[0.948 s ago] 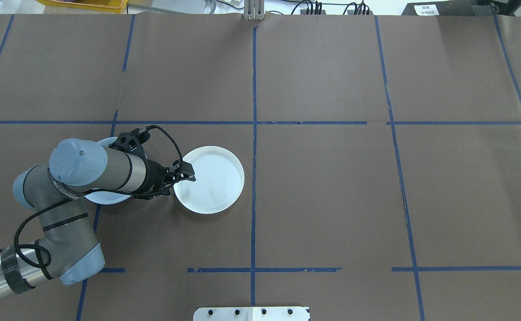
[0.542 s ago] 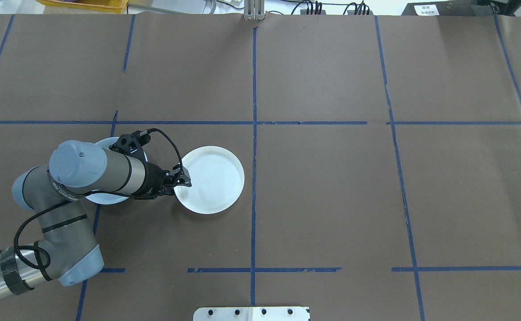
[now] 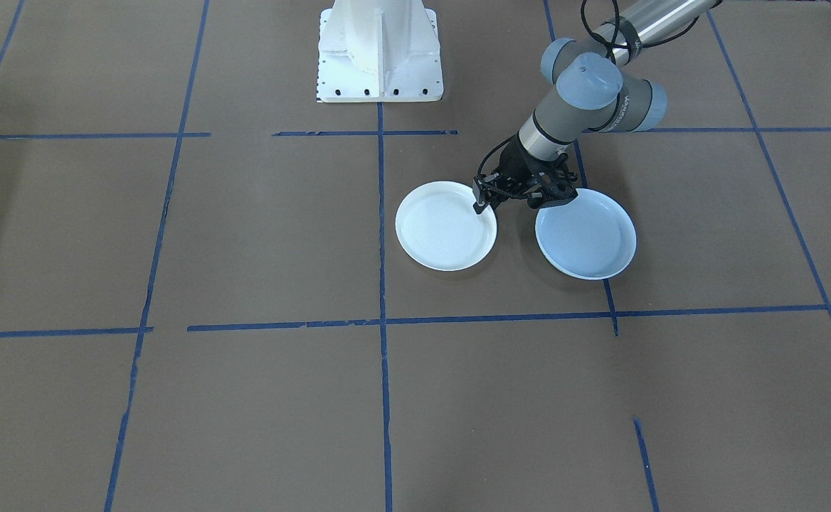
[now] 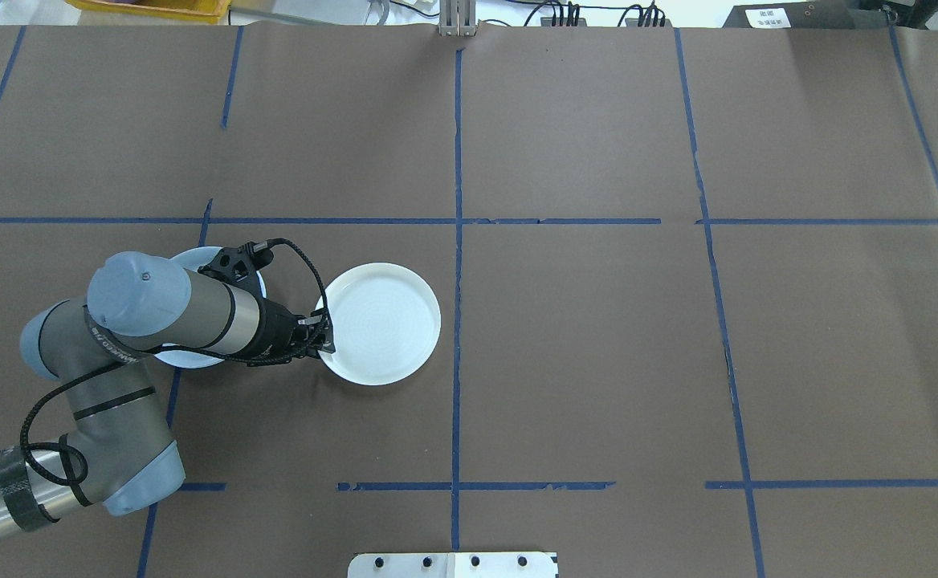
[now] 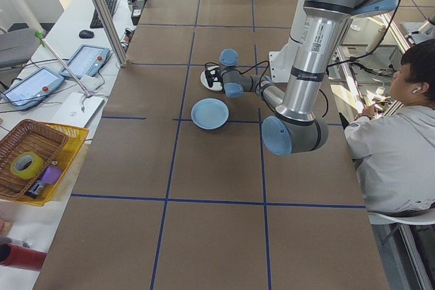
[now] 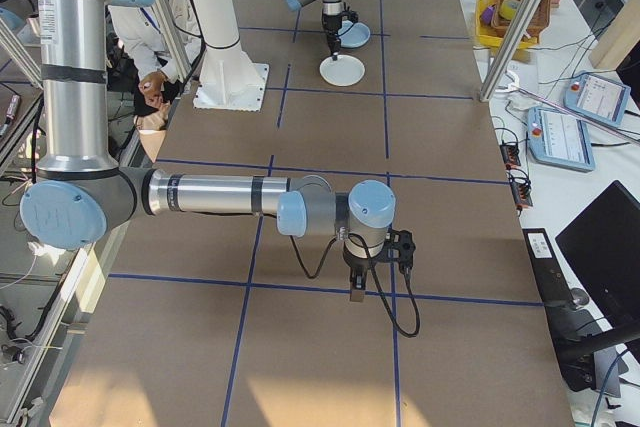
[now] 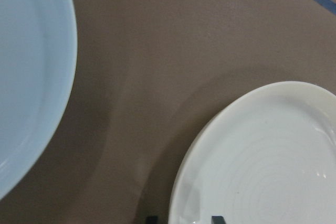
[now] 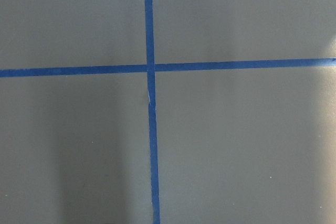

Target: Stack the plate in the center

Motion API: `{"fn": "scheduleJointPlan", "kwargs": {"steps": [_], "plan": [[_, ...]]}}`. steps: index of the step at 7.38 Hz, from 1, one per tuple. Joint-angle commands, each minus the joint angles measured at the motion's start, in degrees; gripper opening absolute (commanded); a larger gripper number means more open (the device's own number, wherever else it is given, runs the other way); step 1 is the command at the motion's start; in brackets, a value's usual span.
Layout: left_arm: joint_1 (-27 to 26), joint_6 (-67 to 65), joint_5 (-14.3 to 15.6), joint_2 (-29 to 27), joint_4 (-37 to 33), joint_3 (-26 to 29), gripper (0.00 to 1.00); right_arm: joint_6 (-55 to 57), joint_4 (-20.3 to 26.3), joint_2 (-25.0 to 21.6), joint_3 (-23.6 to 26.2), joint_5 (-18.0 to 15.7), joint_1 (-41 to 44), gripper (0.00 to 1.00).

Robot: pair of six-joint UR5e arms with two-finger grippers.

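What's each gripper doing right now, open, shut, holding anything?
Left gripper: open, fingers straddling the near rim of the white ridged plate, not yet closed on it.
Right gripper: cannot tell; seen only from the side, over bare table, nothing visibly held.

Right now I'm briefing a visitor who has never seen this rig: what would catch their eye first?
Two plates lie side by side, apart, on the brown table: a white plate with concentric ridges and a pale-blue plate. The left gripper sits at the white plate's near rim, fingers straddling it.
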Motion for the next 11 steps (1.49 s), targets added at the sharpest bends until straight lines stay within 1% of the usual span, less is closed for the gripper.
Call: {"fn": "scheduleJointPlan", "kwargs": {"steps": [1,2,3,4,5,6,7,8,9,11], "plan": [[-0.36,0.26,-2.21,0.2,-0.55,-0.26,0.0,-0.09,0.0,0.0,0.0,-0.04,0.0,1.0],[-1.4,3.57,-3.95,1.16,-0.73,-1.65,0.0,-0.09,0.0,0.0,0.0,-0.04,0.0,1.0],[-6.72,6.04,-8.67,2.47,-0.73,-2.36,0.0,-0.09,0.0,0.0,0.0,-0.04,0.0,1.0],[-11.56,11.72,-12.89,5.27,-0.81,-3.94,0.0,0.0,0.0,0.0,0.0,-0.04,0.0,1.0],[-15.87,19.44,-15.55,9.3,-1.16,-5.26,0.0,-0.09,0.0,0.0,0.0,-0.04,0.0,1.0],[-19.74,25.52,-18.62,11.78,-2.12,-4.57,0.0,-0.09,0.0,0.0,0.0,0.05,0.0,1.0],[-22.83,30.97,-23.52,14.15,-2.13,-2.83,0.0,0.0,0.0,0.0,0.0,0.05,0.0,1.0],[-24.25,35.64,-24.88,16.18,-2.13,-1.24,0.0,0.0,0.0,0.0,0.0,0.05,0.0,1.0],[-24.35,36.9,-24.98,16.63,-2.22,0.6,0.0,0.0,0.0,0.0,0.0,0.05,0.0,1.0],[-24.18,36.74,-24.89,16.37,-2.22,1.23,0.0,0.0,0.0,0.0,0.0,0.05,0.0,1.0]]}}
